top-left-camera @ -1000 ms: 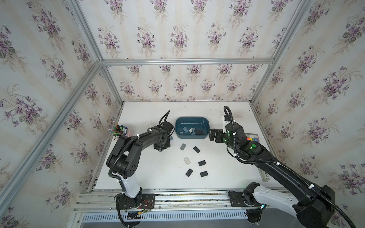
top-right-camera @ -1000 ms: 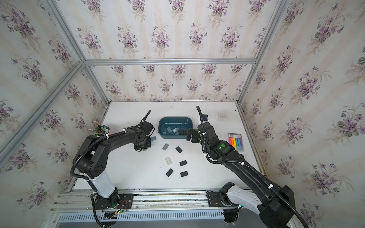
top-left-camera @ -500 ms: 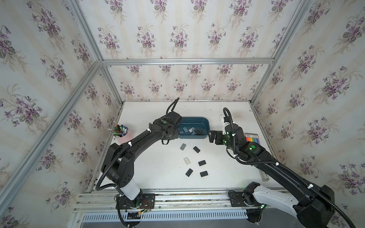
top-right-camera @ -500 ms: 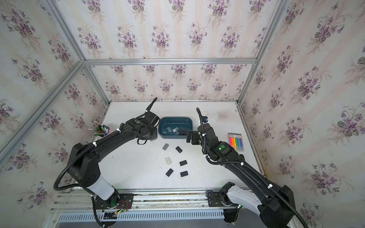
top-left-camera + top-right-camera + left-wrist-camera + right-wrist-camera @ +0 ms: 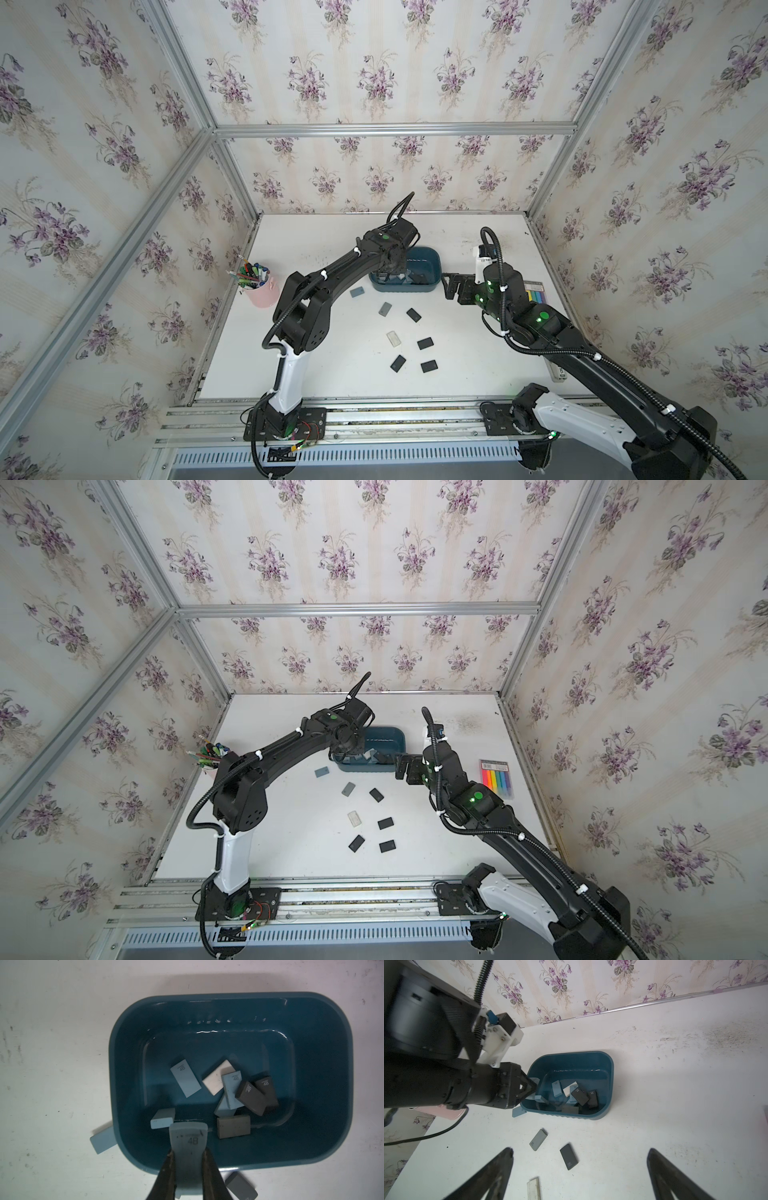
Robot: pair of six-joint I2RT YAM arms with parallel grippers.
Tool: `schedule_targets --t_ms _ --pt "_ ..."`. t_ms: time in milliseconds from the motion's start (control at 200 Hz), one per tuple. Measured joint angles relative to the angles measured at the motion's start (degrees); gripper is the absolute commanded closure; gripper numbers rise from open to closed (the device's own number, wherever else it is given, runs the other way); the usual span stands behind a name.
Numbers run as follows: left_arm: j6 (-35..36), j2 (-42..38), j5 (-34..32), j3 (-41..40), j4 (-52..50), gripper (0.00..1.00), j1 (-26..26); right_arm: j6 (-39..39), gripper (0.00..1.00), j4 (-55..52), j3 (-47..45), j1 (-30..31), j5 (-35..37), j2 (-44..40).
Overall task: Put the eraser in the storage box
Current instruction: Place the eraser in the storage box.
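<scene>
The left gripper (image 5: 188,1155), pinched tight on an eraser (image 5: 188,1138) lying lengthwise between its jaws, hung over the storage box (image 5: 311,1047), just inside its rim.

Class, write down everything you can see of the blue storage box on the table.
The storage box is a dark teal tub of glossy, plastic-looking material, rectangular with rounded corners, shallow and open-topped. It stands upright on the white table. Several erasers, pale blue, white and dark, lie loose on its floor, some overlapping. The left gripper holds a grey-blue eraser in shut jaws above one side of it. Another pale eraser lies outside by its wall.
</scene>
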Motion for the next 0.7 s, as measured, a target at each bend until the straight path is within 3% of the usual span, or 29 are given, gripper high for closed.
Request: schedule_targets --t_ms 260,405,485,624,669,699 --pt "0.02 6.95 1.64 4.35 -1.36 0.77 -0.13 0.0 0.0 -0.2 0.0 0.0 0.04 -1.03" --pt "0.0 8.26 2.12 5.35 -1.53 0.67 -0.13 0.0 0.0 -0.24 -0.2 0.0 0.04 -1.16" --pt "0.02 8.74 2.21 5.99 -1.55 0.5 -0.13 0.02 0.0 -0.44 -0.33 0.0 0.04 -1.16" --pt "0.0 9.64 2.23 7.34 -1.75 0.48 -0.15 0.02 0.0 -0.76 -0.57 0.0 0.02 -1.33" --pt "0.0 9.92 2.21 7.58 -1.9 0.46 -0.15 0.04 0.0 -1.01 -0.7 0.0 0.02 -1.42" --pt "0.0 10.05 2.21 7.67 -2.03 0.39 -0.15 0.04 0.0 -1.14 -0.76 0.0 0.02 -1.51"
